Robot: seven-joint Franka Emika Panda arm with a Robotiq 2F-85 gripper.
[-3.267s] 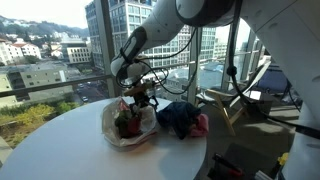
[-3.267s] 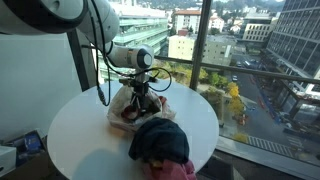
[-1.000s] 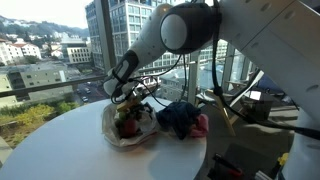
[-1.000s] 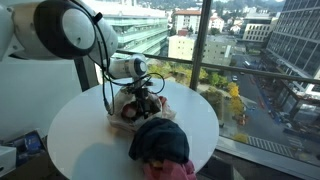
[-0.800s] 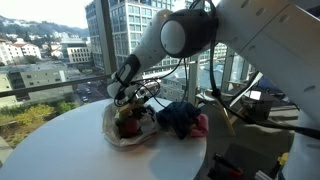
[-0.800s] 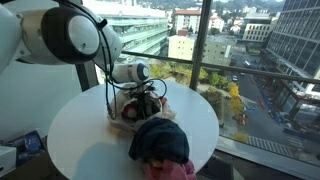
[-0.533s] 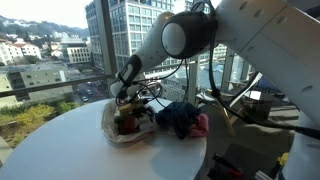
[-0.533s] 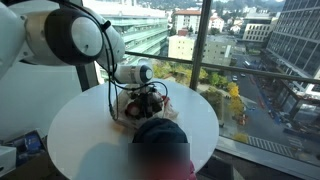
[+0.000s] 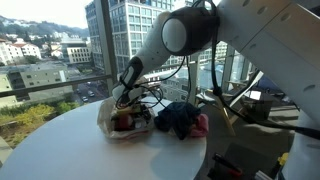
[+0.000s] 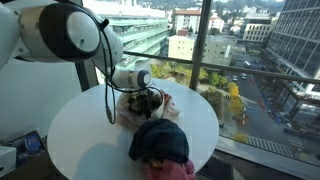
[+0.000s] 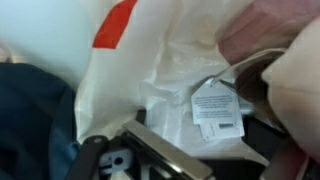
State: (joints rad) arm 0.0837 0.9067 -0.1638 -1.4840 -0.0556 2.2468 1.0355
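One round white table (image 9: 50,152) by window (image 10: 255,60); end effector (image 9: 131,100) at plastic bag (image 9: 106,117).

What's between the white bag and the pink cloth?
A dark blue cloth heap lies between white bag and pink cloth; both exterior views show it.

High-rise office: round white table (image 10: 90,140) beside floor-to-ceiling windows (image 10: 250,60) over city.

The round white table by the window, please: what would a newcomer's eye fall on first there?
The big robot arm bends down with its end effector in a crumpled white plastic bag on the window side of the table. Right beside the bag lies a dark blue garment, with pink cloth at its edge.
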